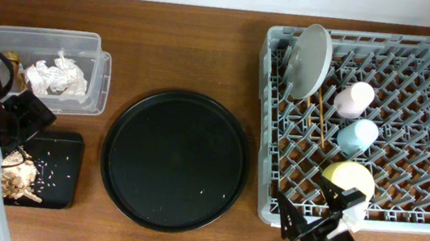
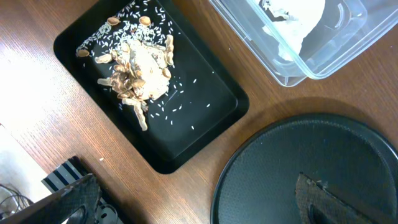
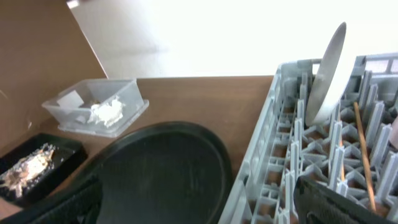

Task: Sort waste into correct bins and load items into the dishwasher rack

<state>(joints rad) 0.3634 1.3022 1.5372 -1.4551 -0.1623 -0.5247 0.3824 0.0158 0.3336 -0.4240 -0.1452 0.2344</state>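
Note:
The crumpled white napkin [image 1: 56, 76] and a brown wrapper scrap [image 1: 12, 56] lie in the clear box [image 1: 99, 80]. Peanut shells and crumbs [image 1: 18, 174] lie in the flat black tray [image 1: 58, 175]. The grey rack [image 1: 376, 36] holds the upright grey plate [image 1: 307, 62], chopsticks [image 1: 318, 117], pink cup [image 1: 353, 99], light-blue cup [image 1: 357, 137] and yellow bowl [image 1: 349, 180]. My left gripper [image 1: 33, 113] is open and empty above the black tray's corner [image 2: 205, 118]. My right gripper [image 1: 316, 209] is open and empty at the rack's front left corner [image 3: 267, 149].
A large round black tray [image 1: 175, 159] with a few pale crumbs sits between the bins and the rack. It also shows in the left wrist view [image 2: 280, 168] and the right wrist view [image 3: 161, 168]. The table is brown wood.

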